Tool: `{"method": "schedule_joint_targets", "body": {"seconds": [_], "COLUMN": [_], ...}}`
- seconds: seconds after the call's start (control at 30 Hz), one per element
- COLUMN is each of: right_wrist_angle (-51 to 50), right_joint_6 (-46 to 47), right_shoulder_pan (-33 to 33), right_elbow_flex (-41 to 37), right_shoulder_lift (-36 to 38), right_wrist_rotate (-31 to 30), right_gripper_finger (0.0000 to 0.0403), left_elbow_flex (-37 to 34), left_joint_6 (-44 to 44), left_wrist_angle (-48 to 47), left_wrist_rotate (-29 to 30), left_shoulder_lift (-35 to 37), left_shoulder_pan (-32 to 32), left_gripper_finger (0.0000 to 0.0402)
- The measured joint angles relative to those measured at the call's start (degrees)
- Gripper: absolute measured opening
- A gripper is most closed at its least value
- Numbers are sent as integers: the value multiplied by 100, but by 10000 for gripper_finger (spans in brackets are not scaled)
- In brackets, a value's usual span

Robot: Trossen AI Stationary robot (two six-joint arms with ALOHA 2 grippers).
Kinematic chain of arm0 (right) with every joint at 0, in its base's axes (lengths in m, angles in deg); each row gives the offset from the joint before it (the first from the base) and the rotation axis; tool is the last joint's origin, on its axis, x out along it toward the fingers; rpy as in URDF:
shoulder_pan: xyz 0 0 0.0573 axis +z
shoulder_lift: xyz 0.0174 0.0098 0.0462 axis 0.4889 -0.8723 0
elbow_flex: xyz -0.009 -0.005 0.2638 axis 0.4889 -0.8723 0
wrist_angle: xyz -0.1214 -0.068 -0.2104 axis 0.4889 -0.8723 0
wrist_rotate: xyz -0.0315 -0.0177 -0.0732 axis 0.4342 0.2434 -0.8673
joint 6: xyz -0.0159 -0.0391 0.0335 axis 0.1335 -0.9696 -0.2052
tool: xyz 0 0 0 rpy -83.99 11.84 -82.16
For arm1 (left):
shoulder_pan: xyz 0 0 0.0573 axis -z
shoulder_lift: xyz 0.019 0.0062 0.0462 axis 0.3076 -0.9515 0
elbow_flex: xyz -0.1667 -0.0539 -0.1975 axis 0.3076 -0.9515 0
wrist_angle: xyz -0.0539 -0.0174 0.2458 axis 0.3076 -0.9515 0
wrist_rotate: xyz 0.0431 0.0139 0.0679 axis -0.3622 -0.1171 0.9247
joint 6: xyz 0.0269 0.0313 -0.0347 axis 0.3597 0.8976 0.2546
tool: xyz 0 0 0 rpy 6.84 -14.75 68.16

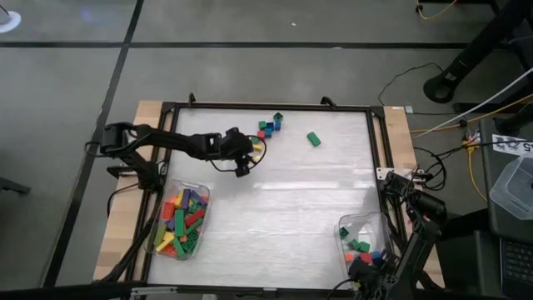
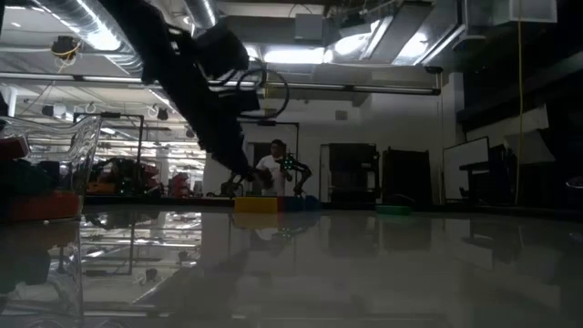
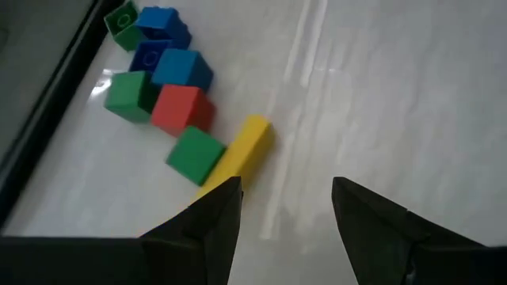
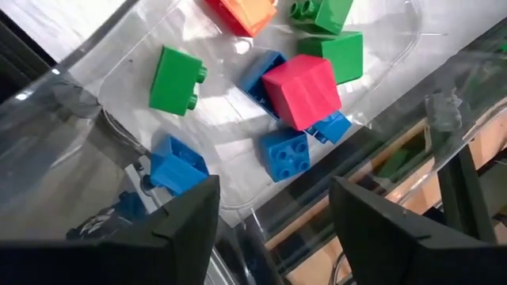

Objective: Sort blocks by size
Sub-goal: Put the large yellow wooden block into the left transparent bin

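Observation:
A cluster of small green, blue and red blocks [image 1: 268,127] lies on the white table near its far edge, with a long yellow block [image 3: 242,154] beside it. My left gripper [image 3: 285,198] is open just short of them, slanting down; the yellow block's near end is hidden behind one finger [image 3: 218,210], and nothing lies between the fingers. A lone green block [image 1: 313,139] lies further right. My right gripper [image 4: 273,190] is open above the clear tub [image 1: 360,237] at the near right. That tub holds short green, blue, orange and pink-red blocks [image 4: 301,87].
A second clear tub [image 1: 177,221] at the near left holds several long blocks in mixed colours. A black frame [image 1: 371,150] runs round the table top. The white middle of the table [image 1: 291,200] is bare. A person [image 2: 271,171] shows far off in the room behind.

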State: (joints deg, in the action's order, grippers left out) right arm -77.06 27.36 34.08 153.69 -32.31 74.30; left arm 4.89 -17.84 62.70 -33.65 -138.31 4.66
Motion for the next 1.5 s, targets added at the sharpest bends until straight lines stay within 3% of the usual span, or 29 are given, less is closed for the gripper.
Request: {"method": "schedule_joint_targets", "body": {"seconds": [0.23, 0.47, 0.67, 1.2, 1.33, 1.5], "right_wrist_angle": [-5, -4, -4, -4, -2, 2], "right_joint_6": [-2, -63, -68, -170, -178, -275], "right_shoulder_pan": [0, 0, -2, -13, -83, -140], "right_elbow_flex": [0, 0, 0, 2, 50, 346], "right_shoulder_lift": [0, 1, -1, -2, 3, 258], "right_wrist_rotate": [-1, -2, -2, 59, 47, -470], "right_gripper_finger": [236, 236, 237, 237, 237, 237], "left_elbow_flex": [0, 0, 2, 4, 4, 6], "left_joint_6": [774, 914, 941, 1194, 1187, 1336], "left_wrist_angle": [74, 252, 461, 745, 732, 653], "left_wrist_rotate": [-3, -36, -566, -686, -744, -916], "left_shoulder_lift": [-203, -218, -355, -1050, -1053, -1055], "left_shoulder_pan": [-400, -753, -950, -1204, -1229, -1231], "left_gripper_finger": [184, 184, 184, 183, 150, 52]}}
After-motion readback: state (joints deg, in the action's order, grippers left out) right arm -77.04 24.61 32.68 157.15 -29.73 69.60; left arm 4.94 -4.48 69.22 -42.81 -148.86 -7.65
